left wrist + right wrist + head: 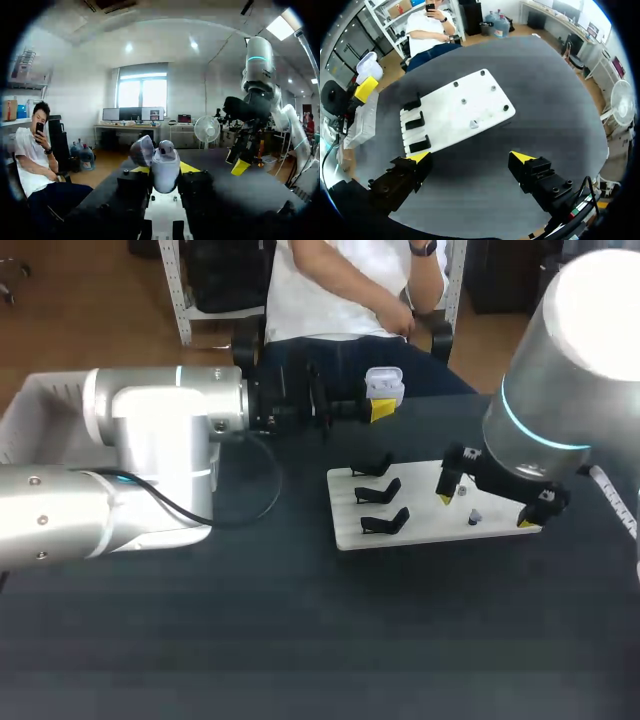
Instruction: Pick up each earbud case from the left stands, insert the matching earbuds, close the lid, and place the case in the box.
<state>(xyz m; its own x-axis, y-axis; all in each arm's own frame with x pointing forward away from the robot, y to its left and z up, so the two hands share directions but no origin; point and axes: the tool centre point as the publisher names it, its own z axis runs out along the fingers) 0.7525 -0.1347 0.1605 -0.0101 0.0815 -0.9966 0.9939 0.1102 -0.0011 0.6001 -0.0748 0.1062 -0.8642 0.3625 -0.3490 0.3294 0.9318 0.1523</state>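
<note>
**A:** Entry one, far left?

**B:** White ribbed plastic box point(30, 410), at the left edge of the dark surface point(300, 640), well apart from all else. We cannot see its contents.

**A:** Entry two.

**B:** Our left gripper point(163, 175), fingers closed from both sides on the glossy white earbud case point(384, 383). The case is upright with its lid swung open, held in the air beyond the board's far edge. We cannot tell whether any bud sits inside.

**A:** Entry three.

**B:** Flat white board point(420, 530). Three black stands point(378, 490) in a column on its left part, all bare. One small pale earbud point(475, 517) on its right part.

**A:** Entry four.

**B:** Our right gripper point(470, 158), jaws spread wide, holding nothing, hanging over the board close to the earbud.

**A:** Hazards?

**B:** By our judgement:
- The earbud is tiny and smooth, so an off-centre pinch could flick it off the board.
- A bud carried crooked would miss its socket in the case.
- A nudge against the open lid could snap it shut early or shift the case in our left grip.
</note>
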